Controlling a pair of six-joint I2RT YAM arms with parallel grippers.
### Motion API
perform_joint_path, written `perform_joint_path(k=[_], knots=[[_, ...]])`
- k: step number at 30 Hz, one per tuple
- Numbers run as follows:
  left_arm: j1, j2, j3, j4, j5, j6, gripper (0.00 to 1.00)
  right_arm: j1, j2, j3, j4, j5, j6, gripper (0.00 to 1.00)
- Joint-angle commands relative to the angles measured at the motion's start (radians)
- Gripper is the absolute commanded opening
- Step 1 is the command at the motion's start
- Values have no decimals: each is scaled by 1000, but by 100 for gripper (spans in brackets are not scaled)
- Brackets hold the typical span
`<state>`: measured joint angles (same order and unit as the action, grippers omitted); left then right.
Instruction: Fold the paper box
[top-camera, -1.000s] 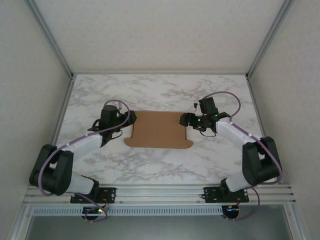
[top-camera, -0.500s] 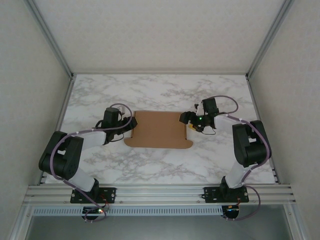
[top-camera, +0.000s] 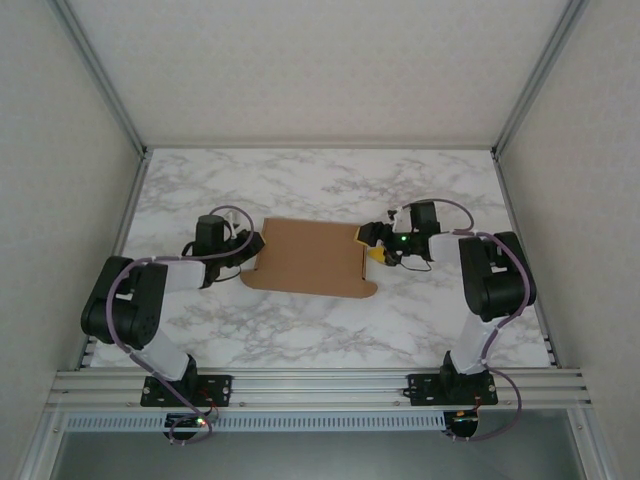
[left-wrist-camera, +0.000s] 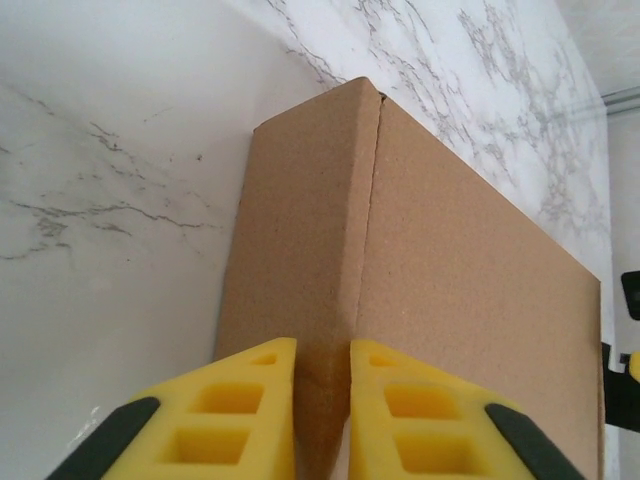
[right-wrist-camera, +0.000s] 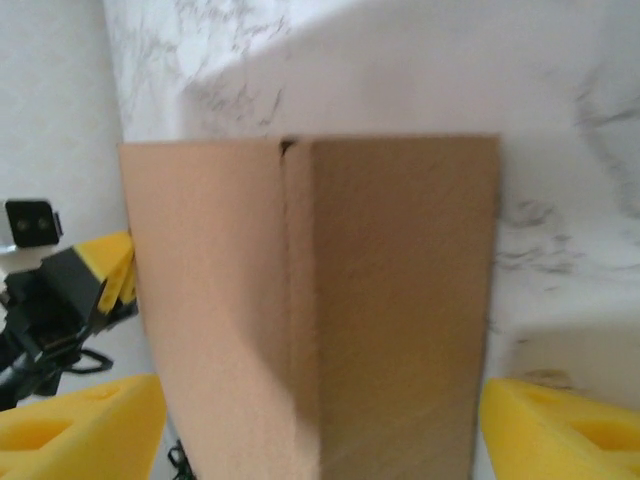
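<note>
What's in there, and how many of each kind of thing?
Plain brown cardboard box: 1
White-and-black robot arms: 2, the left arm and the right arm
White marble-patterned table: 1
Total: 4

My left pincer (left-wrist-camera: 322, 346) has closed onto the left fold of the paper box (top-camera: 308, 265) (pads nearly meeting); the box has slid left and skewed slightly on the counter (top-camera: 300, 330).
</note>
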<state>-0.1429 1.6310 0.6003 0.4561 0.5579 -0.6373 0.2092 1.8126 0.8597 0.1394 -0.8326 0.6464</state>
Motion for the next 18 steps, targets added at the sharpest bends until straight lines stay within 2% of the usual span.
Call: perform_joint_path(k=[1, 5, 7, 8, 16, 18], knots=[[30, 61, -33, -56, 0, -12, 14, 8, 8, -9, 38, -82, 24, 83], [45, 85, -39, -46, 16, -14, 11, 14, -7, -14, 31, -82, 24, 84], [48, 90, -43, -38, 26, -16, 10, 15, -23, -23, 26, -71, 20, 91], [51, 94, -42, -41, 27, -14, 9, 15, -27, -24, 19, -62, 18, 91], [73, 139, -41, -49, 39, -1, 8, 2, -36, -28, -75, 33, -18, 91], [78, 141, -39, -60, 34, 7, 8, -1, -40, -31, -72, 22, -19, 91]])
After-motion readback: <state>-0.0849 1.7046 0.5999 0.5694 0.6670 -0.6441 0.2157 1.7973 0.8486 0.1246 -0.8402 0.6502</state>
